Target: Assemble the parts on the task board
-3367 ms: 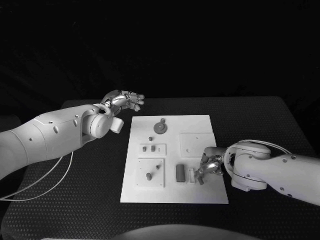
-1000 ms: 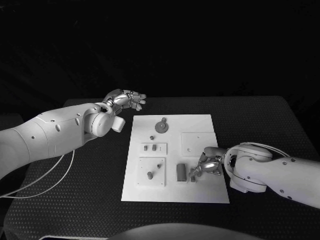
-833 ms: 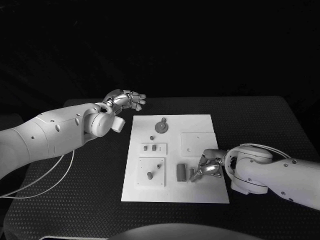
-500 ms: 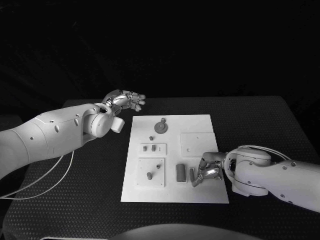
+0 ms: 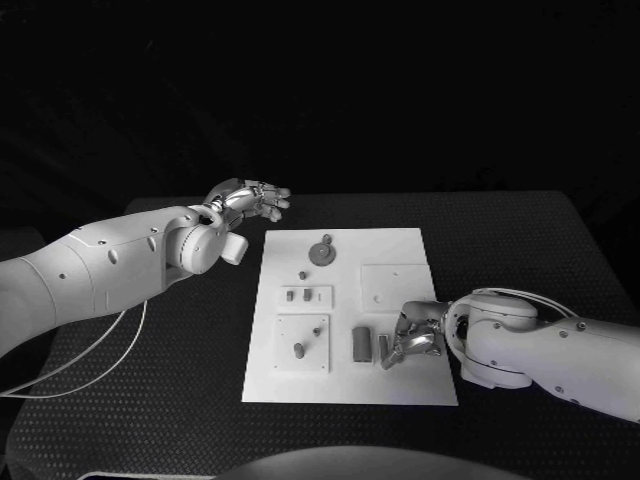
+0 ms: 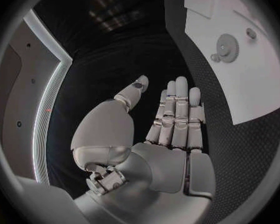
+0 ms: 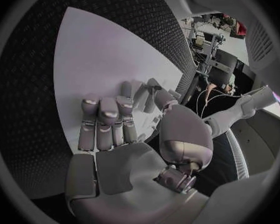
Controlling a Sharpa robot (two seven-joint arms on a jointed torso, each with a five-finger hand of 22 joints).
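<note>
Right hand [image 5: 414, 341] curled low on board [image 5: 407, 385]; grasp unclear. Part [image 5: 362, 345] beside fingertips: small, rigid, light, probably slippery — pinch its long sides.

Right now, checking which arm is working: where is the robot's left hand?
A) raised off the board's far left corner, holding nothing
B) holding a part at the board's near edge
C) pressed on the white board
A: the left hand hovers with fingers apart, off the white board.
</note>
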